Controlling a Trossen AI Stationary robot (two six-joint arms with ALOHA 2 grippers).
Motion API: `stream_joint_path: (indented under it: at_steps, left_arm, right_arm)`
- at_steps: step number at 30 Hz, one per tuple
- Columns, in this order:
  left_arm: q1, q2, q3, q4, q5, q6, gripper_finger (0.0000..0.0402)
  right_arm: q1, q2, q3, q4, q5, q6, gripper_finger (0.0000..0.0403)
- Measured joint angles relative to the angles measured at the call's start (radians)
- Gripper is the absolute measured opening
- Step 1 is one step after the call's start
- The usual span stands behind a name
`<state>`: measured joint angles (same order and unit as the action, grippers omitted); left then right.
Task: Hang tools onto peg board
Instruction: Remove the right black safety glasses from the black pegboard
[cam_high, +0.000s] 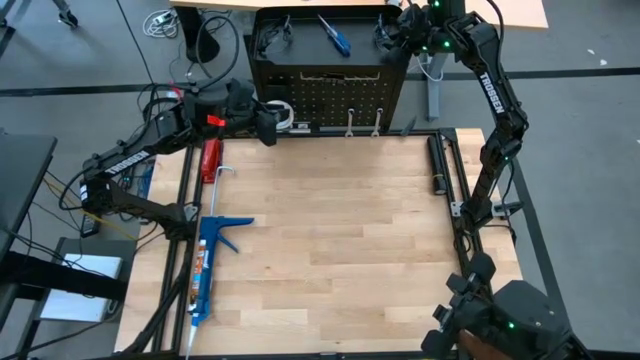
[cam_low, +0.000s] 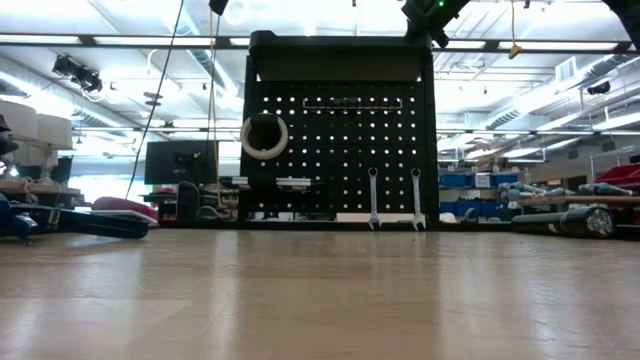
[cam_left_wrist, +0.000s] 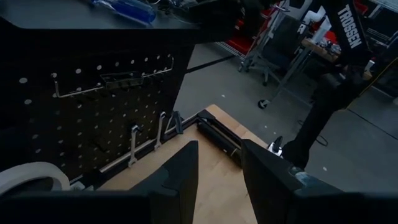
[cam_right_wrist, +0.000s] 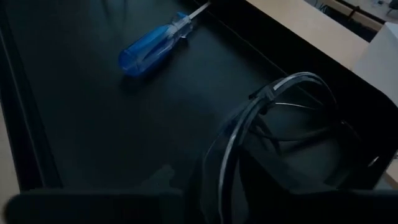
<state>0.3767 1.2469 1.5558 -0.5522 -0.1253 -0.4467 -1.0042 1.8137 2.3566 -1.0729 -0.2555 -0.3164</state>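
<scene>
right pincer (cam_high: 392, 32): up over the black shelf on top of the peg board, right on a pair of safety glasses (cam_right_wrist: 283, 134). The glasses fill its wrist view, but honestly can't tell if the fingers are clamped on them or just parked there.

what the move hinges on: my guess is the glasses go next. They sit straight under the right pincer, and the hole face of the peg board (cam_high: 330, 95) drops away just below the shelf edge, on the worktop side. Right arm is way nearer than the left.

screwdriver (cam_right_wrist: 155, 42): blue handle, lying flat on the same shelf, off to the side of the glasses and well apart from them, long axis running diagonally.

second glasses (cam_high: 272, 35): far end of the shelf, the left arm's end.

left pincer (cam_high: 268, 122): fingers (cam_left_wrist: 180, 177) spread with a clear gap, nothing in them, hovering by the board's left edge next to the tape roll (cam_low: 264, 136).

already hanging: tape roll on a peg, two wrenches (cam_low: 394, 198) low on the board, side by side, shafts vertical.

writing: "TROSSEN" in white down both arms. Nothing else I can read.
</scene>
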Motion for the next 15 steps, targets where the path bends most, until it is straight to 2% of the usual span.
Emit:
stream_joint_path:
  at_steps: [7,12,15]
  left_arm:
    - [0.0,0.0,0.0,0.0,0.0,0.0,0.0126]
    - [0.0,0.0,0.0,0.0,0.0,-0.001,0.0126]
    - [0.0,0.0,0.0,0.0,0.0,0.0,0.0126]
  right_arm:
    - [0.0,0.0,0.0,0.002,0.006,0.001,0.0029]
    - [0.0,0.0,0.0,0.002,0.006,0.0,0.0025]
    - [0.0,0.0,0.0,0.002,0.006,0.0,0.0041]
